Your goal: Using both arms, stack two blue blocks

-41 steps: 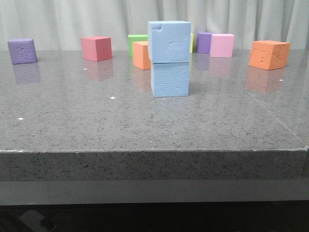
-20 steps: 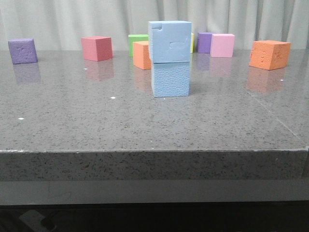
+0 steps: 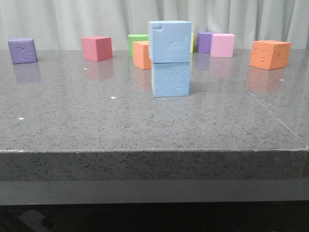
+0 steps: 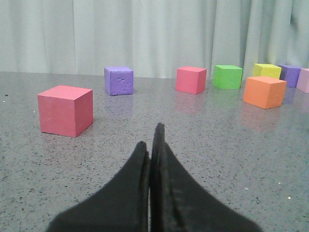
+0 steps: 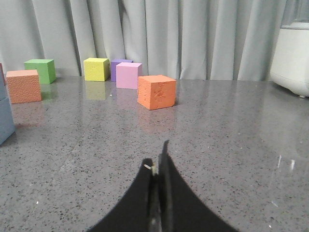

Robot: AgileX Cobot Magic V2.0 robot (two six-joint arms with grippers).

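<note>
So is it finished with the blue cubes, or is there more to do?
It looks finished. The dented blue block sits squarely on the other blue block, on the grey table. Nothing is in hand: the left gripper and right gripper are both shut on nothing, low over the table and away from the stack. Nothing seems left, beyond perhaps parking the arms.

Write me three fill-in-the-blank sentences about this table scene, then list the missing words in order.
1. The dented blue block sits on top of the other ____ block.
2. The left claw is ____, holding nothing.
3. In the front view, the cube farthest left on the table is ____.

Missing words: blue; shut; purple
</note>
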